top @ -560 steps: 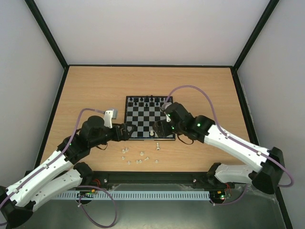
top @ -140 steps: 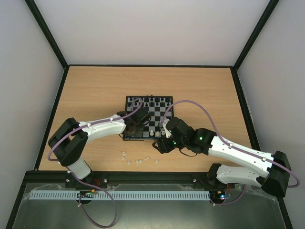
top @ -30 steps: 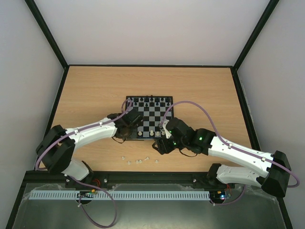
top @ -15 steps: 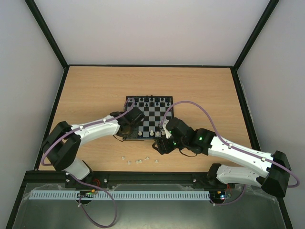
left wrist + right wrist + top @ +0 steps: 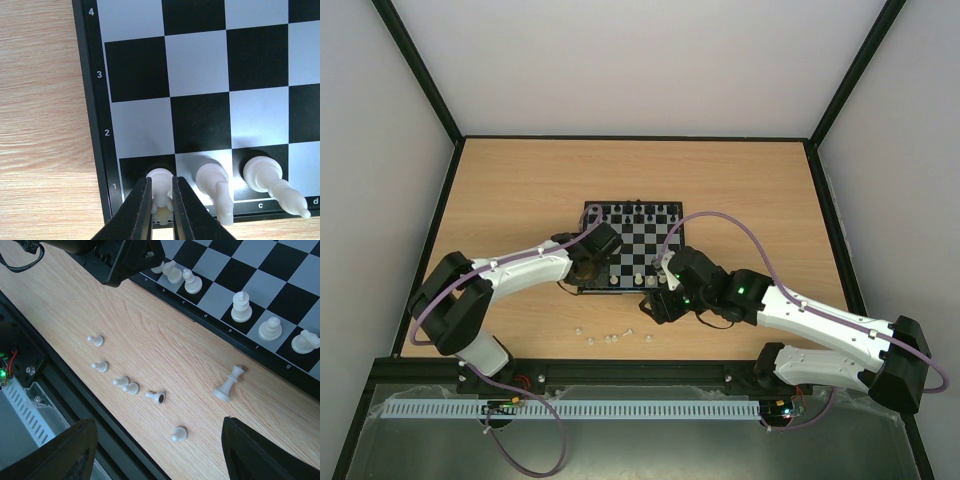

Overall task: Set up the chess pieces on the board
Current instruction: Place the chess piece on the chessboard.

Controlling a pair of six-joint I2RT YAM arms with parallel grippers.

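One rook (image 5: 161,205) is pinched by the left claw (image 5: 161,184) beside "1"; right claw (image 5: 159,440) gapes wide.

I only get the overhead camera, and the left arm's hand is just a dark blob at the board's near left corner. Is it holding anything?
Observer: Yes. The left wrist camera shows the left gripper shut on a white rook at the dark corner square of the board.
Operator: Is anything hidden under the other arm's hand?
Observer: The right wrist camera shows a taller white piece lying on its side on the table, just off the board's near edge.
Operator: Is that hand grabbing it?
Observer: No. The right gripper is open above the table, with nothing between its fingers.
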